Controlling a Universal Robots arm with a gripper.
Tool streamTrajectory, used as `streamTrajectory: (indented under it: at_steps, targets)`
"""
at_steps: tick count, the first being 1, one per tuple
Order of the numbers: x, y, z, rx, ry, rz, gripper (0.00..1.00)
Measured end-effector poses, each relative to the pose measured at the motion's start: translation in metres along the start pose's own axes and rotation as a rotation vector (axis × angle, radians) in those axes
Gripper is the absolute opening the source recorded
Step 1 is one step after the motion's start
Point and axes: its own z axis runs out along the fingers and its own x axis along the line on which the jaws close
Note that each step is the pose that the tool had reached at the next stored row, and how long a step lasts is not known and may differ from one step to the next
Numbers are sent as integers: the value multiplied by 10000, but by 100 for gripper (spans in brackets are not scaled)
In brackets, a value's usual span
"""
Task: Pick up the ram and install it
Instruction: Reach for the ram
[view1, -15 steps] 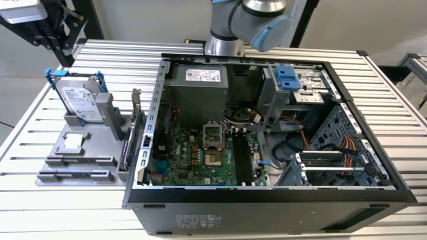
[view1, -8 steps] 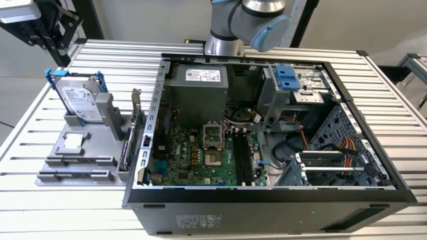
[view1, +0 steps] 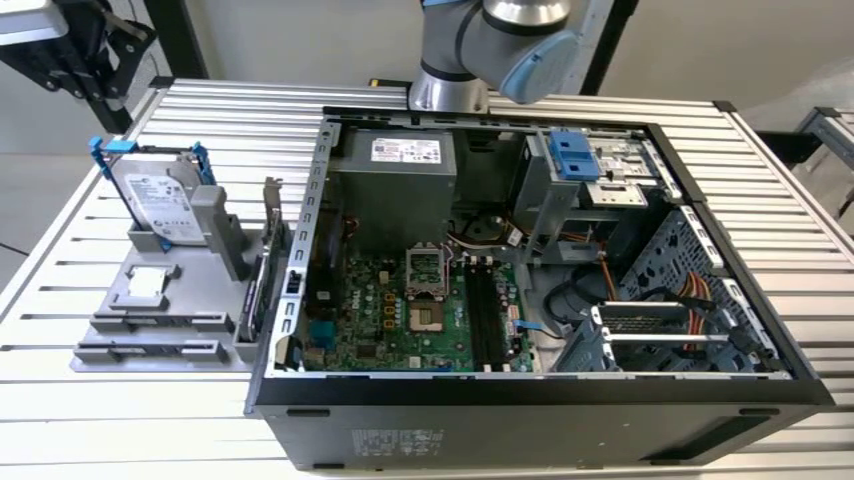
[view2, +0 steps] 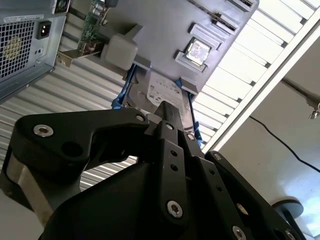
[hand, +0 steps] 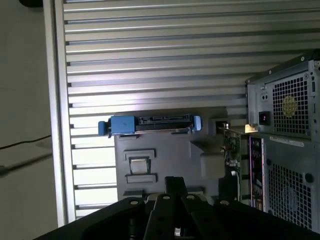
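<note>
A grey fixture (view1: 154, 300) lies at the exterior view's left of the open computer case (view1: 534, 400). Thin boards stand on edge along the fixture's case-side rim. The ram looks to be in the long narrow holders at the fixture's front, though I cannot tell it clearly. The motherboard's long black slots (view1: 481, 320) show nothing in them. In both wrist views my gripper (view2: 170, 112) (hand: 175, 182) hangs well above the fixture and holds nothing that I can see. The arm (view1: 481, 50) stands behind the case.
A silver hard drive in a blue frame (view1: 160, 205) (hand: 150, 124) stands on the fixture, and a small square chip (view1: 144, 285) (view2: 198, 51) lies near it. The ribbed metal table (view1: 80, 400) ends close beside the fixture. The case holds a power supply (view1: 394, 175) and a drive cage (view1: 667, 340).
</note>
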Motion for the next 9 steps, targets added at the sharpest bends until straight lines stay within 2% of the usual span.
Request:
streamTrajectory:
  at_steps: [9]
  targets:
    - [65,-5,-2,0,0,0,0]
